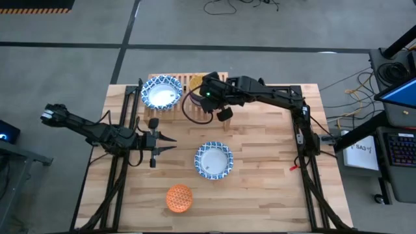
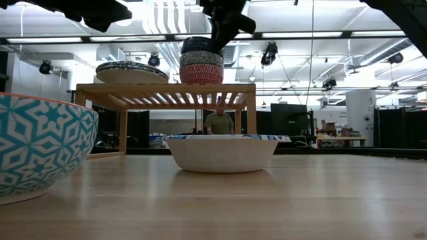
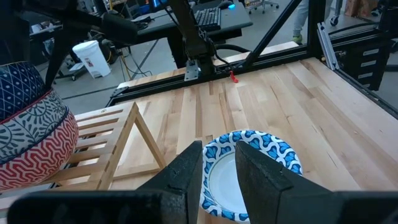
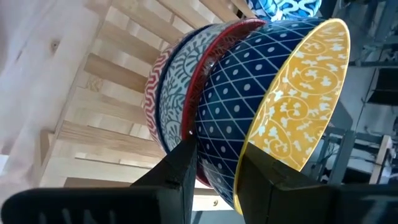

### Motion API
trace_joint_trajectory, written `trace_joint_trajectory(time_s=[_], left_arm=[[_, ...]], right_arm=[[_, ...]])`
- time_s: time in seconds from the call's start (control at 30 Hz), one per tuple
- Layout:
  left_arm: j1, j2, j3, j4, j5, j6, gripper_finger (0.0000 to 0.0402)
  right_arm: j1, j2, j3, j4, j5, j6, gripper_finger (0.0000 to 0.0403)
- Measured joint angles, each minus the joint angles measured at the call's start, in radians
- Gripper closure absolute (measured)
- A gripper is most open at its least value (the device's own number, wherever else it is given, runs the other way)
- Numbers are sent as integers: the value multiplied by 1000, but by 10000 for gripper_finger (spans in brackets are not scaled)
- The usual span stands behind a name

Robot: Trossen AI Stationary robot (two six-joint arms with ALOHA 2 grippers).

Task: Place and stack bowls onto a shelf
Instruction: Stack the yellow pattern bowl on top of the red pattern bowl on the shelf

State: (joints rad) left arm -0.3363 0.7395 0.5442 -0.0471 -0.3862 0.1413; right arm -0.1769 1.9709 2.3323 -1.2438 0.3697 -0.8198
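The shelf stands at the table's far side. A wide blue-patterned bowl rests on its slats at the left. To its right a red bowl stands on the slats, with a dark blue bowl, yellow inside, nested in it. My right gripper hangs over that stack, part open around the dark blue bowl's rim. Another wide bowl and an orange bowl sit on the table. My left gripper hovers left of the wide table bowl, fingers a little apart and holding nothing. My right gripper's part-open fingers straddle the dark blue bowl's wall at the rim. One finger is on the yellow inside and one finger on the dotted outside. The fingers slant down from above. The bowl sits nested in the red bowl on the shelf.
In the low view the orange bowl's teal-patterned side fills the near left. A person stands in the room beyond the table. Black frame rails run along both sides of the table. Bare wood lies at the near right.
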Motion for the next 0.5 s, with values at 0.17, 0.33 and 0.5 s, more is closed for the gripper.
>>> trace_joint_trajectory(time_s=[0.17, 0.33, 0.5], left_arm=[[0, 0, 0, 0, 0, 0, 322], [0, 0, 0, 0, 0, 0, 322], [0, 0, 0, -1, 0, 0, 322]], right_arm=[[1, 0, 2, 0, -1, -3, 336], [2, 0, 2, 0, 21, -3, 362], [2, 0, 2, 3, 24, 14, 373]])
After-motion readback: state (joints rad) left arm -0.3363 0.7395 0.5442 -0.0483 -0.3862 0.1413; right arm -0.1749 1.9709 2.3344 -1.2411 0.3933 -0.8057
